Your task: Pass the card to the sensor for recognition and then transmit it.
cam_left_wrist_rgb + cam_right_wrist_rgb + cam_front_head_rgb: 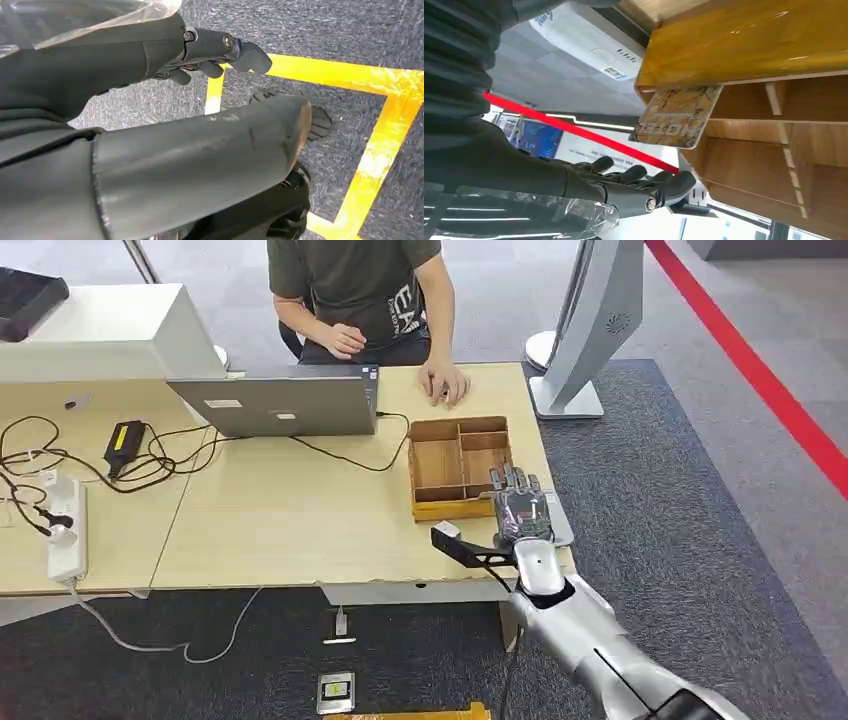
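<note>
A patterned card [676, 117] printed HOTEL stands on edge in the wooden compartment box [774, 150], sticking out past its yellow wall. My right hand [520, 505] hovers with fingers stretched flat at the near right corner of that box [440, 462], above a flat grey pad [560, 531] at the table's right edge. In the right wrist view its fingers [644, 177] are spread, a short gap from the card, holding nothing. My left hand [215, 52] hangs beside my body over the carpet, its fingers loosely bent and empty.
A person sits behind the table with one hand [445, 383] resting on it near the box. A laptop [285, 405], cables and a power strip [68, 530] lie on the left. A white stand [590, 330] rises at the right. Yellow floor tape [380, 145] marks the carpet.
</note>
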### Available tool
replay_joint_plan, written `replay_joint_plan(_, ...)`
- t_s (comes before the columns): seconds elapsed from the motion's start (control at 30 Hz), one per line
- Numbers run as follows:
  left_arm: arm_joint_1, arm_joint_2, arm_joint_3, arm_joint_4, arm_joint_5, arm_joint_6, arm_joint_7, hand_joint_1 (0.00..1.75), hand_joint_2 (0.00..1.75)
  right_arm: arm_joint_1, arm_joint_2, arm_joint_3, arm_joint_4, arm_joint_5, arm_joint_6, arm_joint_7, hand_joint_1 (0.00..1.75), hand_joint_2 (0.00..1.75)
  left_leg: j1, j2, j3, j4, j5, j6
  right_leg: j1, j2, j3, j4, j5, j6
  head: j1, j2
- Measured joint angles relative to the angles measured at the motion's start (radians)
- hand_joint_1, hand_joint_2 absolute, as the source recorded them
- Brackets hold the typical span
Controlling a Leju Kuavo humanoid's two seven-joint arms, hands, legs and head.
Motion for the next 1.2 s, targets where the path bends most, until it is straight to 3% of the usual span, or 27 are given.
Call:
replay_joint_plan(1.13, -0.002, 0.001, -0.034, 0.002, -0.029, -0.015, 0.002, 0.00, 0.00, 0.004, -0.010, -0.021, -0.014, 0.006, 0.020, -0.014, 0.00, 1.75, 0.000, 0.000, 0.000, 0.000, 0.000, 0.000, 0.000, 0.000, 0.000, 0.000, 0.000, 0.000, 0.000, 0.000)
replay_joint_plan(1.17, -0.002, 0.001, -0.034, 0.002, -0.030, -0.015, 0.002, 0.00, 0.00, 0.004, -0.010, -0.021, -0.012, 0.006, 0.020, -0.014, 0.86, 1.75, 0.000, 0.000, 0.000, 0.000, 0.000, 0.000, 0.000, 0.000, 0.000, 0.000, 0.000, 0.000, 0.000, 0.000)
replay_joint_plan(1.2, -0.002, 0.001, -0.035, 0.002, -0.030, -0.015, 0.002, 0.00, 0.00, 0.004, -0.010, -0.021, -0.010, 0.003, 0.021, -0.014, 0.86, 1.75, 0.000, 0.000, 0.000, 0.000, 0.000, 0.000, 0.000, 0.000, 0.000, 0.000, 0.000, 0.000, 0.000, 0.000)
